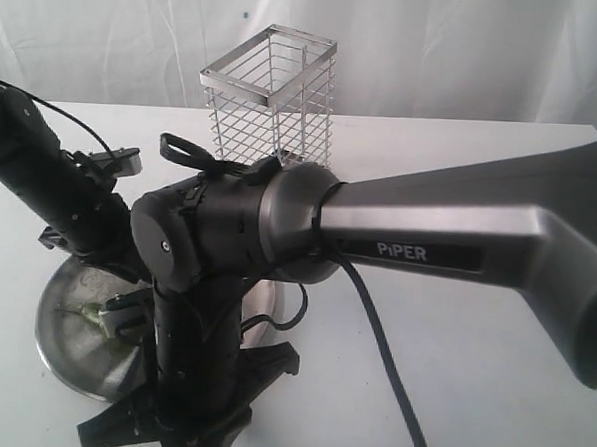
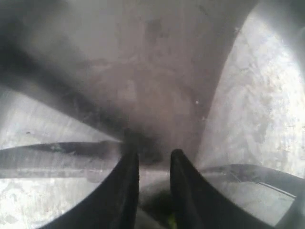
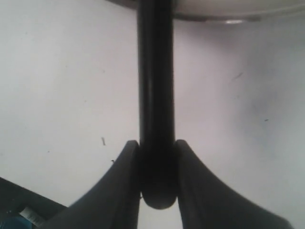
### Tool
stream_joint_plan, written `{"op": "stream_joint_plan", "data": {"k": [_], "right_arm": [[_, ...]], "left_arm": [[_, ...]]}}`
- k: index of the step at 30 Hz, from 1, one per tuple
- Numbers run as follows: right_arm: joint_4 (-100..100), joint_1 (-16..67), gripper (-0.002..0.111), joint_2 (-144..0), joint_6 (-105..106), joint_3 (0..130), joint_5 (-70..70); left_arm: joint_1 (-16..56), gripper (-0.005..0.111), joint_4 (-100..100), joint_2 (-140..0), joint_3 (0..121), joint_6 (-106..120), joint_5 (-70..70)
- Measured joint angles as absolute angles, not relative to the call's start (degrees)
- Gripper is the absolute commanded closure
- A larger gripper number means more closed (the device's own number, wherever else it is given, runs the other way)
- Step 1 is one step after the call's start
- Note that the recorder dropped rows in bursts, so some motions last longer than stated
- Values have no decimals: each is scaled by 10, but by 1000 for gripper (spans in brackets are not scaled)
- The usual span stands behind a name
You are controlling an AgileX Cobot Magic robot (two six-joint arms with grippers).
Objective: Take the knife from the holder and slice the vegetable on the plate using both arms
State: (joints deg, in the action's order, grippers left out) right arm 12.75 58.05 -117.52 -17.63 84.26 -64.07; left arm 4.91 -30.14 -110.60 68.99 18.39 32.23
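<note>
We hold the knife (image 3: 156,95) in the right claw (image 3: 157,157). In the right wrist view both fingers press flat against the round black handle, whose blunt end sits just past the fingertips. The grip falls near the handle's end, which we judge leaves the blade free to reach over the plate (image 1: 57,346). The blade itself is hidden in all three views, so we cannot tell whether it touches anything.

The left claw (image 2: 153,162) stands narrow, its dark tapered fingers close together directly over the plate's brushed steel. A blurred scrap of green shows low between them; this is most likely the vegetable (image 2: 169,220), pinned so that it does not roll under the cut. We cannot tell whether the fingers actually bear on it.

In the exterior view the right arm (image 1: 458,242) crosses in front and covers most of the plate. Pale green matter lies on the plate's visible left part, beside the left arm (image 1: 50,185).

The holder (image 1: 270,97) stands upright on the white table (image 1: 450,392) behind both arms. It is an open grid of thin silver wire with a flat rim band, and no knife shows inside it. The plate is shallow, round and shiny, with a fine scratched grain.
</note>
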Motion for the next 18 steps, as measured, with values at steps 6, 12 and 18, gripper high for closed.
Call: {"op": "stream_joint_plan", "data": {"k": [6,12,18], "right_arm": [[144,584,108,-1175,-159,843,-664],[146,584,108,-1175,-152,843,-669],[115,584,108,-1175,-159,843,-656]], "left_arm": [[50,74,-292,-1087,711,184,345],[50,74,-289,-1087,711,184,352],[50,74,-301,-1083,711,190,353]]}}
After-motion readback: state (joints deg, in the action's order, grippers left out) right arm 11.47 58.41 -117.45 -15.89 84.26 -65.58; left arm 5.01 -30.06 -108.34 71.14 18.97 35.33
